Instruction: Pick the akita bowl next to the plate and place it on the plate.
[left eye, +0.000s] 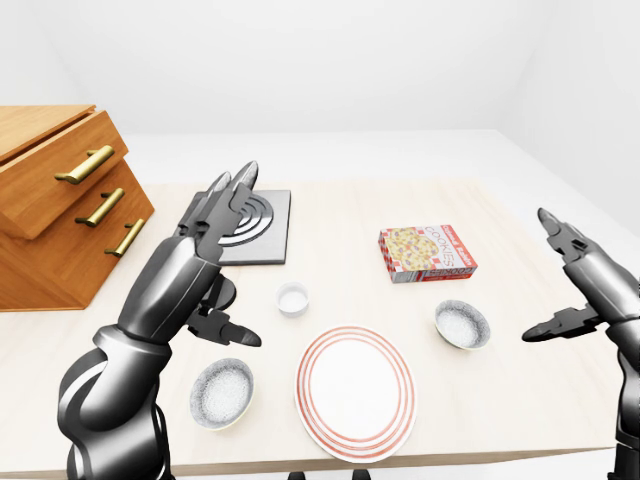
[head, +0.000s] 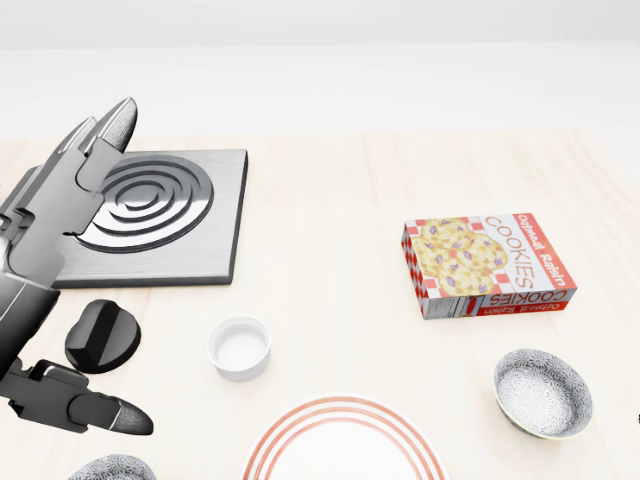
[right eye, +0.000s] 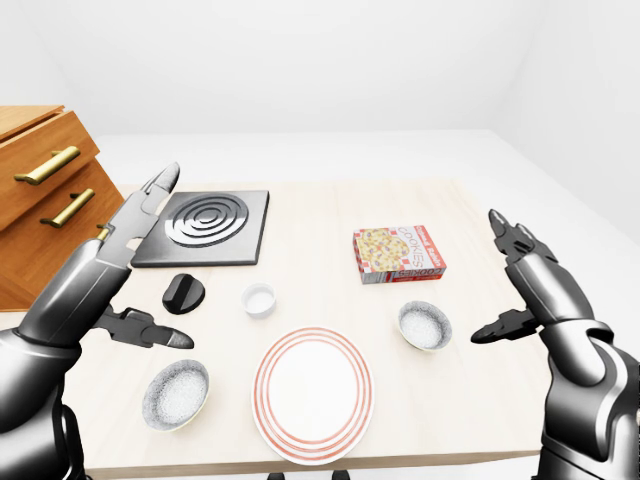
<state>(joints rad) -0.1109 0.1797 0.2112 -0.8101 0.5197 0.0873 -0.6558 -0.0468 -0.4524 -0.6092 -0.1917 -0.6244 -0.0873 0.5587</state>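
Observation:
A white plate (left eye: 355, 390) with red rings lies near the table's bottom edge. One speckled akita bowl (left eye: 222, 393) sits to its left and another akita bowl (left eye: 462, 324) to its upper right, both upright and apart from the plate. My left hand (left eye: 235, 260) hovers open above the table, up and left of the left bowl, with its thumb pointing right. At the right edge my right hand (right eye: 490, 280) is raised and open, to the right of the right bowl. Neither hand holds anything.
A square stove burner (left eye: 247, 225) lies at the table's upper left, with a black knob (right eye: 185, 292) below it. A small white ramekin (left eye: 293, 298) stands above the plate. A cookie box (left eye: 427, 253) lies above the right bowl. A wooden drawer cabinet (left eye: 60, 200) stands at far left.

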